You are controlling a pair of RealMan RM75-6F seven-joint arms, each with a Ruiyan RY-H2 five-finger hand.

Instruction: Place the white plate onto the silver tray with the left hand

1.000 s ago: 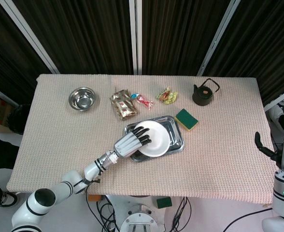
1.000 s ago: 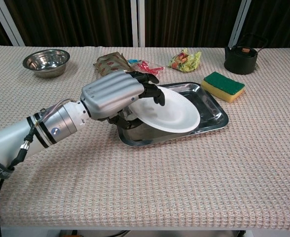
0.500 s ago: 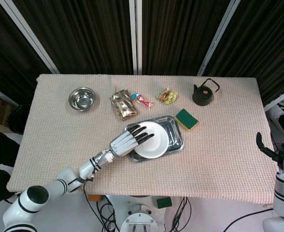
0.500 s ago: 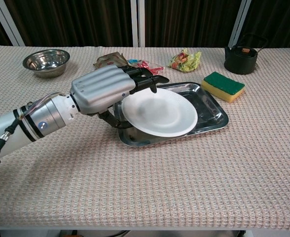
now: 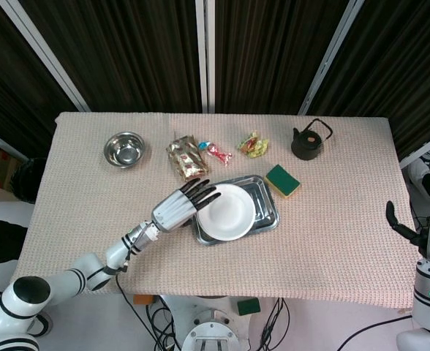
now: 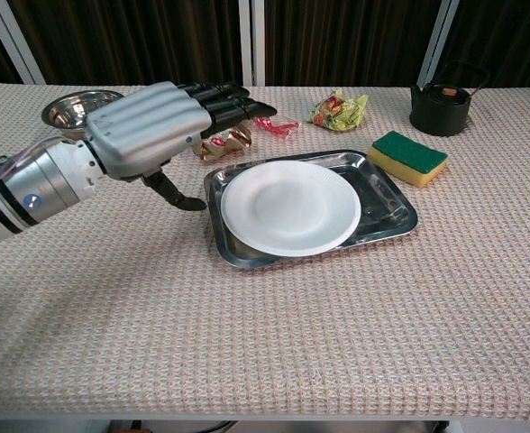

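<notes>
The white plate [image 5: 227, 213] [image 6: 289, 207] lies on the silver tray [image 5: 268, 205] [image 6: 393, 212], covering its left part. My left hand [image 5: 177, 205] [image 6: 152, 129] hovers just left of the tray, fingers stretched apart and holding nothing, clear of the plate. My right hand [image 5: 428, 223] hangs off the table's right edge, fingers apart and empty; the chest view does not show it.
A steel bowl [image 5: 123, 148] [image 6: 80, 107] sits at the back left. A brown snack packet [image 5: 186, 157], red candy [image 5: 218, 153] and a yellow-green wrapper [image 5: 253, 145] lie behind the tray. A green sponge [image 5: 282, 180] [image 6: 409, 156] and a black teapot [image 5: 308, 140] [image 6: 442, 104] stand to its right.
My left hand has let go of the plate and drawn back to the left and up. The plate now lies flat on the tray. The right hand has barely moved.
</notes>
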